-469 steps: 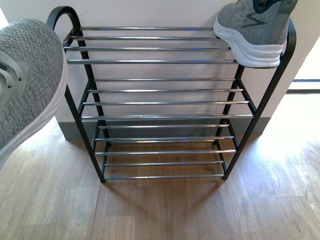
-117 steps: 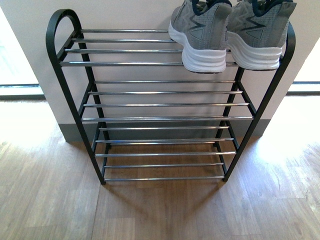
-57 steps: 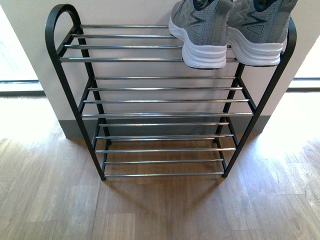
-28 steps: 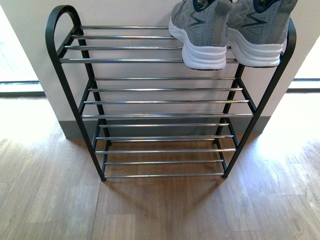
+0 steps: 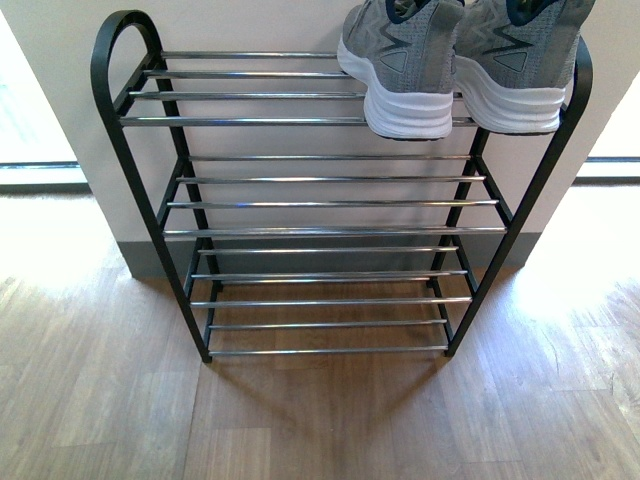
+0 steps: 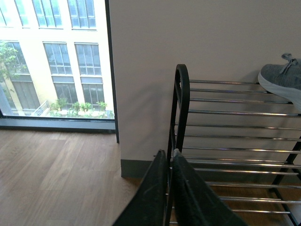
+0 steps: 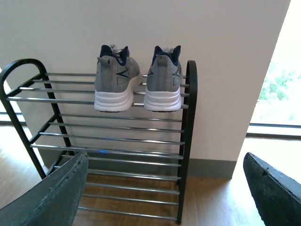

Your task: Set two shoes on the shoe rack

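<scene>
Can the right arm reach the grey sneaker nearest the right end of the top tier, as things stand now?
Probably yes. The right gripper faces the shoe rack with its jaws wide open, and nothing stands between it and that grey sneaker, whose heel points toward it. How far it must travel cannot be judged.

shoes: grey knit cloth, smooth white soles | shoe rack: glossy chrome bars, matt black frame | floor: wood-look

Wood-plank floor light brown, sunlit patches at both sides. White wall, grey baseboard along foot. Tall window adjoining; pale yellow building outside.
</scene>
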Tool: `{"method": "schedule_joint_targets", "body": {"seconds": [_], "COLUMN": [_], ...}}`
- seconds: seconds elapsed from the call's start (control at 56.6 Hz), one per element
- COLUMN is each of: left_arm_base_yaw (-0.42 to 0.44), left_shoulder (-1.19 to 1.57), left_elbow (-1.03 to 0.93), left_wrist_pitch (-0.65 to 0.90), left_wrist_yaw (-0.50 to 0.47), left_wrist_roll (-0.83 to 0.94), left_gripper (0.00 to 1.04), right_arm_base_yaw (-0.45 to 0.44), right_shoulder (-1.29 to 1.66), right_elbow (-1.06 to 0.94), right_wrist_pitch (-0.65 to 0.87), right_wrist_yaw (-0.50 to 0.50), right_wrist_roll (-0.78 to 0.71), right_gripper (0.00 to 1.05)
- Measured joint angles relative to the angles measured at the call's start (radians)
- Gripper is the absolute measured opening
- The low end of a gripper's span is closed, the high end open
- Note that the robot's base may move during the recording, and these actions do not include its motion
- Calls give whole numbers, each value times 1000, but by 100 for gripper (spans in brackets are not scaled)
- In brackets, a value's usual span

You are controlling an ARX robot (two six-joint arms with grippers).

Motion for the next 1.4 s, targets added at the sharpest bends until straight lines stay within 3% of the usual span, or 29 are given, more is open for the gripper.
{"method": "schedule_joint_targets", "body": {"seconds": [0.46, 1.397], "left_arm_base_yaw": [0, 1], "left_shoulder": [0, 0], "left_elbow": [0, 0], "left_wrist_pitch": [0, 0], "left_wrist_yaw": [-2, 0], "left_wrist_roll": [1, 2], "left_gripper": [97, 95], "right_arm_base_yaw": [0, 3], "right_shoulder": [0, -1], "right_elbow": [0, 0], "right_wrist_pitch": [0, 2], "right_wrist_yaw": [-3, 2], "right_wrist_roll": [0, 0], "right_gripper": [96, 96]}}
